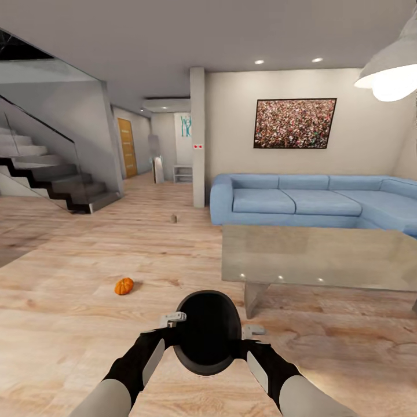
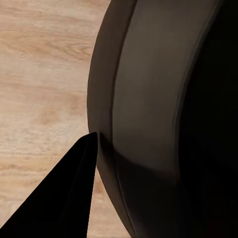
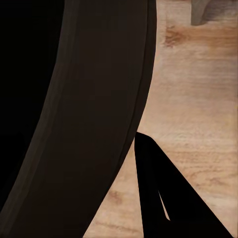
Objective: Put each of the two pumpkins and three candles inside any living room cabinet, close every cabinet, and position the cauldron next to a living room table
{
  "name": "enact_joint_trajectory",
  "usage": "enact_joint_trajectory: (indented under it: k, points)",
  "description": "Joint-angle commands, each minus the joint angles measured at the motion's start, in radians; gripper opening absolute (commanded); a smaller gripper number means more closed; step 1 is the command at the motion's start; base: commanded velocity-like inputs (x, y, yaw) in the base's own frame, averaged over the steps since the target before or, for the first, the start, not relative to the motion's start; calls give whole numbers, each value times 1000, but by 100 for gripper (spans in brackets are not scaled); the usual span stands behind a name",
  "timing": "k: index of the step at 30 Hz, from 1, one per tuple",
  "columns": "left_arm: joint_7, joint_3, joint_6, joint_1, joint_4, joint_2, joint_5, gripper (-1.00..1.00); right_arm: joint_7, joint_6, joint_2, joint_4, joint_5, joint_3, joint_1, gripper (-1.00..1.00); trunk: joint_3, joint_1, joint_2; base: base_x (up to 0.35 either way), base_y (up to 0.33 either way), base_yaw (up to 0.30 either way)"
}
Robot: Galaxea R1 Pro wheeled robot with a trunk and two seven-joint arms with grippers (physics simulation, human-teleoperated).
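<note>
Home living room — sofa (image 1: 313, 200), staircase (image 1: 52, 174).

Cauldron held between both arms, table ahead right.

Cauldron (image 1: 208, 333) sits between left gripper (image 1: 172, 318) and right gripper (image 1: 253, 331), above the floor (image 1: 69, 324). Table (image 1: 315, 255) is just ahead right; sofa (image 1: 301, 200) behind it against the wall. Pumpkin (image 1: 124, 286) lies on floor ahead left. Stairs (image 1: 52, 174) far left.

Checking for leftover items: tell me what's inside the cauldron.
The cauldron, held between the left end effector and right end effector, shows a black interior; shadow hides any contents.
</note>
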Motion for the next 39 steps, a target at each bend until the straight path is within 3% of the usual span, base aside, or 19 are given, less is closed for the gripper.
enact_joint_trajectory:
  k: [1, 20, 39]
  points:
    - [-4, -11, 3, 0, 1, -1, 39, -100, -6, -14, 1, -16, -28, 31, 0, -100, 0, 0, -1, 227, 0, -100]
    - [-5, -11, 3, 0, -2, -1, 39, -100, -6, -14, 1, -16, -28, 31, 0, -100, 5, 0, -1, 26, 0, -52]
    - [-5, -11, 3, 0, -2, -1, 39, -100, -6, -15, 1, -16, -28, 31, 0, -100, -54, 73, -134, 0, 0, 0]
